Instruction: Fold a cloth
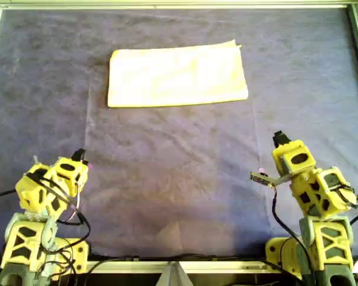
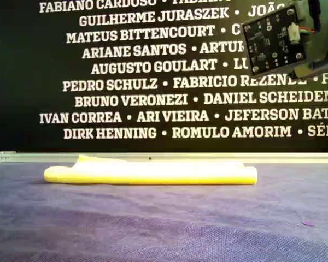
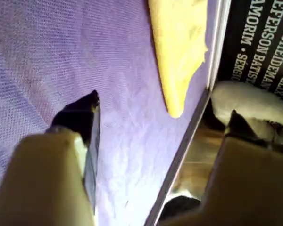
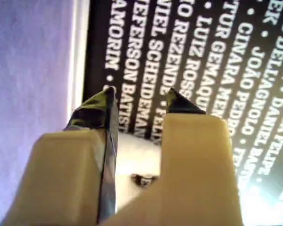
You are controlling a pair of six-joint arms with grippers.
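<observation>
Across the far half of the purple-sheeted tabletop (image 1: 179, 179), as the overhead view shows it, the cloth (image 1: 177, 76) lies flat as a yellow rectangle, apparently already doubled once, its long axis running from that view's left to its right. Both arms are parked at the near edge, well apart from it. The left end effector (image 3: 160, 113) is spread wide and empty, with the cloth ahead of it. The right end effector (image 4: 139, 99) is parted slightly, grasping nothing. Neither arm is judged clearly nearer.
</observation>
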